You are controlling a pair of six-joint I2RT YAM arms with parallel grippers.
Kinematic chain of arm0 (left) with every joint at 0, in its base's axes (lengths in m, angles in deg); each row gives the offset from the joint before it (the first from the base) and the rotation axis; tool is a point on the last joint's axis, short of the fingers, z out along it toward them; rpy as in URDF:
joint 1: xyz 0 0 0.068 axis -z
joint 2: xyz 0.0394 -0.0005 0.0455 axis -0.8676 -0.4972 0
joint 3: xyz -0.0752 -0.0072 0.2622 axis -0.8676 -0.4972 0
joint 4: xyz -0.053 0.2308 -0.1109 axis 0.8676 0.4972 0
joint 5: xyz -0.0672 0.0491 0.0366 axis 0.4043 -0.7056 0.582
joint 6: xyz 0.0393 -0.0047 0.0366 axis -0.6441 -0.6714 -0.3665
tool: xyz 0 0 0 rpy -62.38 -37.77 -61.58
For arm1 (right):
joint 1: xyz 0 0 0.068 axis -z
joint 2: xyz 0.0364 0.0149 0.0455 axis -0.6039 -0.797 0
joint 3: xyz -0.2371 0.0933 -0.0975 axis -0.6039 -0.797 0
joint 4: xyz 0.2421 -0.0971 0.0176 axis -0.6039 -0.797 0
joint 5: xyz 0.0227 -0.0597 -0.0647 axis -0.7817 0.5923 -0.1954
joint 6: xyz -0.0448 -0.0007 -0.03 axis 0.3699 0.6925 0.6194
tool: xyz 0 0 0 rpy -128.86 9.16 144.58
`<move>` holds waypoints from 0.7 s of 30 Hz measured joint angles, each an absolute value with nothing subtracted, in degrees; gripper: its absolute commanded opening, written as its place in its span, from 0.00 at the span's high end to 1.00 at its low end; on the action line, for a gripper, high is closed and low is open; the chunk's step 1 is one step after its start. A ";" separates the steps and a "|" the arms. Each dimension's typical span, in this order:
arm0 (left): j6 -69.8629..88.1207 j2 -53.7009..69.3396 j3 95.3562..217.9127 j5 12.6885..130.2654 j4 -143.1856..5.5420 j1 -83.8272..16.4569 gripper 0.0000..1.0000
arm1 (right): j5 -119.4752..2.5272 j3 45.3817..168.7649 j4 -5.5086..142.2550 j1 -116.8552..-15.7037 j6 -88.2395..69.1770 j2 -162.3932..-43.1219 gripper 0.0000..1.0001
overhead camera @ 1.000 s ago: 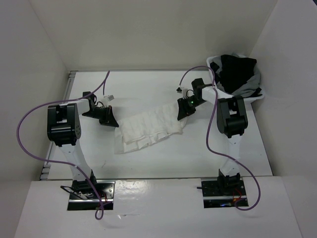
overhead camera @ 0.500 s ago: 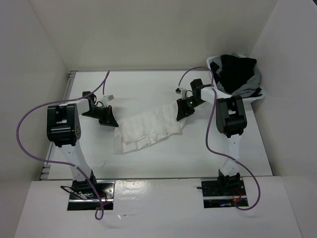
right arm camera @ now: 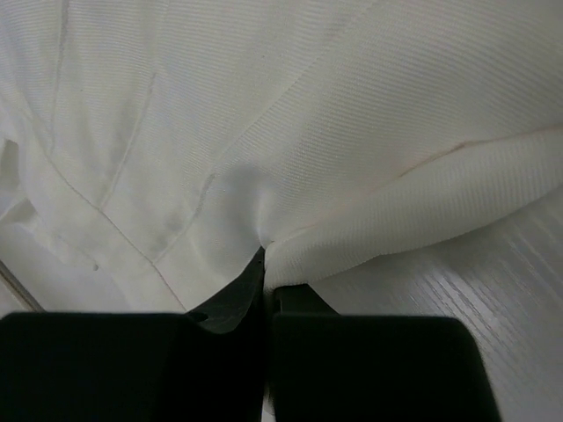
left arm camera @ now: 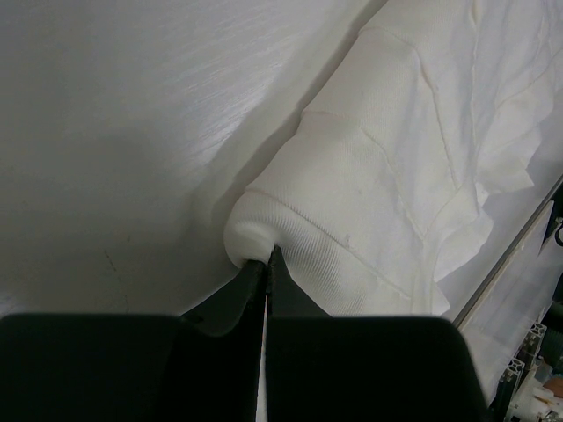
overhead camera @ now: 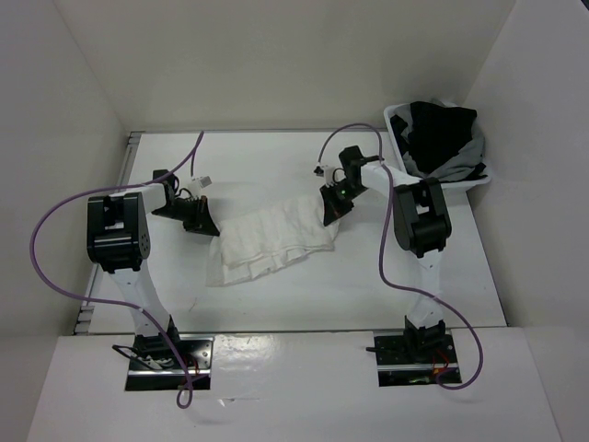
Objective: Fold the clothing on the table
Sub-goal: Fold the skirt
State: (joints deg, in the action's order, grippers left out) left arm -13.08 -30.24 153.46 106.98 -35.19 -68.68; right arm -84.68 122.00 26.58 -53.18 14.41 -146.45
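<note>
1. Across the floor of the white-walled booth: table (overhead camera: 276,295), matte white, with a metal rail along its left edge. A bare strip runs in front of the clothing and a wider one lies behind it. Both near corners are open.
2. At the far right corner: white basket (overhead camera: 394,116), heaped with black and grey garments (overhead camera: 442,133). It stands apart from the clothing, just beyond the right arm's elbow.
3. At mid-table, between the two arms: clothing (overhead camera: 271,239), a white pleated skirt. It is partly bunched and lies slantwise, its right end farther back than its left. The loose hem spills toward the near left.
4. At the skirt's left end: left gripper (overhead camera: 204,224), jaws pinched together on a rolled fold of the fabric, as the left wrist view shows (left arm camera: 266,264). Its position matches a second ago.
5. At the skirt's right end: right gripper (overhead camera: 329,210), jaws clamped on a tuck of cloth (right arm camera: 266,262). A second ago they stood partly apart. The gripper has since shifted left, drawing that end of the skirt inward and opening more bare table to its right.
</note>
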 measured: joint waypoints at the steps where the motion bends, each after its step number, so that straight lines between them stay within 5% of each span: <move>1: -13.08 -30.24 153.46 106.98 -35.17 -68.68 1.00 | -83.13 122.20 26.51 -53.40 14.32 -146.16 1.00; 21: -12.95 -30.24 153.46 109.10 -35.23 -68.20 1.00 | -54.23 134.02 21.13 -59.92 16.11 -140.72 1.00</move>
